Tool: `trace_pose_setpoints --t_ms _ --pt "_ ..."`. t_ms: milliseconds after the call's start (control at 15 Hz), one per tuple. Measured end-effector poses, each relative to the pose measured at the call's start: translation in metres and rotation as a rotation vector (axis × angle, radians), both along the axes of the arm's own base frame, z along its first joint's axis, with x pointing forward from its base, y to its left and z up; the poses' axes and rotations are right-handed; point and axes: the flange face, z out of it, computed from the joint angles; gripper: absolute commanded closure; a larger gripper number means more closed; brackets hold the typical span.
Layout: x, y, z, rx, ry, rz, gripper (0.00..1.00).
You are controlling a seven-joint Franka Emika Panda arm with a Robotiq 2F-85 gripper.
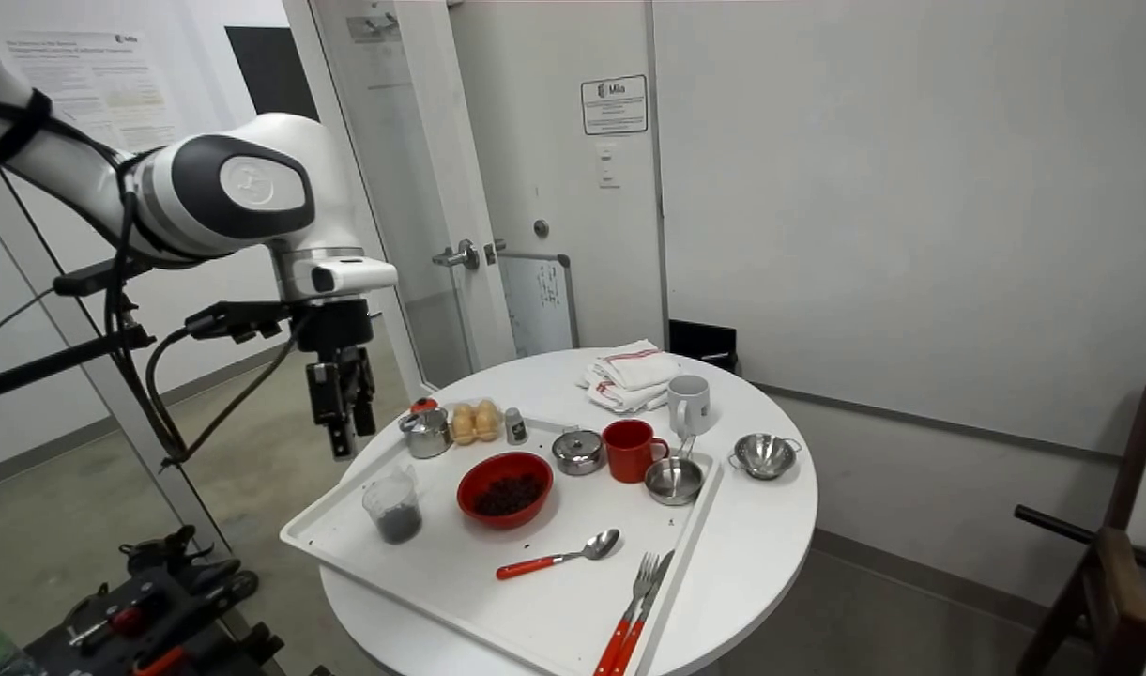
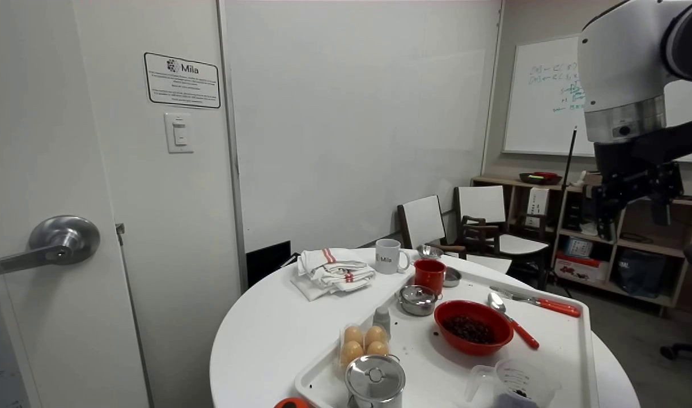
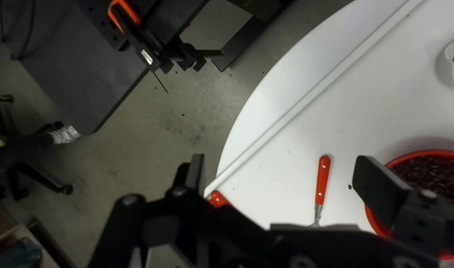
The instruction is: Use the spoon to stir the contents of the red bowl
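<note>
The spoon [image 1: 530, 566] lies on the white tray, its orange-red handle and silvery head plain in both exterior views. In the wrist view the spoon's handle [image 3: 322, 178] shows between the fingers but well below them, its head hidden behind the gripper body. Behind the spoon sits the red bowl [image 2: 475, 347], holding dark bean-like contents [image 2: 468, 327]; the right finger partly covers the bowl [image 3: 375, 219] in the wrist view. High above the tray's edge, my gripper [image 1: 354, 437] hangs pointing down. Its jaws [are] wide apart with nothing held.
On the tray [image 1: 460, 601] stand a clear measuring cup [image 1: 394, 507], eggs [image 1: 476, 422], a lidded pot [image 1: 427, 434], a small lidded pan [image 1: 578, 452] and a red mug [image 1: 631, 451]. A fork [image 1: 629, 610] and knife lie near its edge. Cloths [image 1: 634, 374] and a grey mug [image 1: 689, 404] sit behind.
</note>
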Motion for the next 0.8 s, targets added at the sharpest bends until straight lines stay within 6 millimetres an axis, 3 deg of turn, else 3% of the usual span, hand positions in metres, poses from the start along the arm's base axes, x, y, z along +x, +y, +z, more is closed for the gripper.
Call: trace_pose_setpoints --t_ms 333,600,800 --pt "0.011 0.007 -0.042 -0.068 0.046 -0.162 0.0" --pt "0.027 -0.003 -0.093 -0.084 0.095 -0.117 0.0" --pt "0.043 -0.006 -0.119 -0.065 0.059 -0.032 0.0"
